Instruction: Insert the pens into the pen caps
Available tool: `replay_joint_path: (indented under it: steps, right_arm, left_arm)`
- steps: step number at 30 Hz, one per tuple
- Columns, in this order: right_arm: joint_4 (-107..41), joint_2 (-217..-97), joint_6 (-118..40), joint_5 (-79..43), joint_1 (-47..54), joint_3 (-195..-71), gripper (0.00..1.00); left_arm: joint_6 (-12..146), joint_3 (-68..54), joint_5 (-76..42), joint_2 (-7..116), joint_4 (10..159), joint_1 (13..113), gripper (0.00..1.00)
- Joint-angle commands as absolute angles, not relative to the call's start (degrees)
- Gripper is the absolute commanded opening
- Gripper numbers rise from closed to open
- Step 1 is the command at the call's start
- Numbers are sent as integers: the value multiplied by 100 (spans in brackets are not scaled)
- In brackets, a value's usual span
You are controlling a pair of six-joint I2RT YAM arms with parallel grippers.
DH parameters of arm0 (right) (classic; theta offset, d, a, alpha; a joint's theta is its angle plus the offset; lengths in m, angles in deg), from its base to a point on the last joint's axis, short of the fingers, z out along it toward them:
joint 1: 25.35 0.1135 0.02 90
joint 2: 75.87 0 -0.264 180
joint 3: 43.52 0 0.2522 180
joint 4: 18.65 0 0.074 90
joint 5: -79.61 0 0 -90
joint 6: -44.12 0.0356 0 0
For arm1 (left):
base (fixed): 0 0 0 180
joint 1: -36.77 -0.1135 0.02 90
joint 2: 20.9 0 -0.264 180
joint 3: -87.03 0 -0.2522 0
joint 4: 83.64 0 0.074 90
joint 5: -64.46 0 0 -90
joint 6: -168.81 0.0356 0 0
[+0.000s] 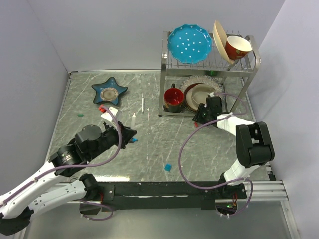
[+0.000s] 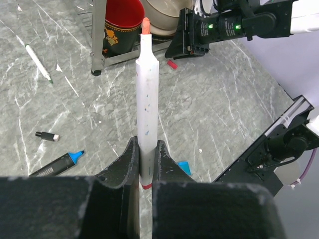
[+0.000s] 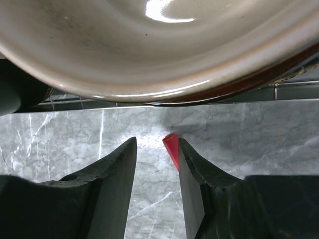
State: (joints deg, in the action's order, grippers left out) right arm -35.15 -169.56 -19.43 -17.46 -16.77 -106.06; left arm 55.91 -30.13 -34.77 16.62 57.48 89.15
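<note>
My left gripper [image 2: 146,144] is shut on a white pen [image 2: 147,94] with an orange-red tip, gripped near its red-banded lower end, above the table. In the top view it [image 1: 127,133] is left of centre. My right gripper [image 3: 157,149] is open, low at the dish rack's foot [image 1: 199,119]. A small red cap [image 3: 171,148] lies against its right finger's inner side; it also shows in the left wrist view [image 2: 172,63]. A black marker with a blue end [image 2: 55,166], a small black cap [image 2: 47,136], a bright blue cap [image 1: 168,167] and a thin white pen [image 1: 142,104] lie on the table.
A dish rack [image 1: 209,64] with plates and bowls stands at the back right, with a red cup [image 1: 173,97] and a beige bowl [image 3: 149,45] on its lower shelf just above my right gripper. A blue star dish [image 1: 109,90] sits at back left. A teal cap [image 1: 79,115] lies far left.
</note>
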Motion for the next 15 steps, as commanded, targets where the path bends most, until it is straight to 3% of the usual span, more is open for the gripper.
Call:
replay_joint_path:
  steps: [1,15]
  right_arm:
    - [-3513,-17009,-2083,-1970,-1700,-10887,46]
    - [-3838,-17220,-2408,-2146,-1490,-11019,44]
  left_arm:
    - [5763,-2964,-3406,1707,5869,8924,1]
    - [5736,-2973,-3283,1733,5852,8924,1]
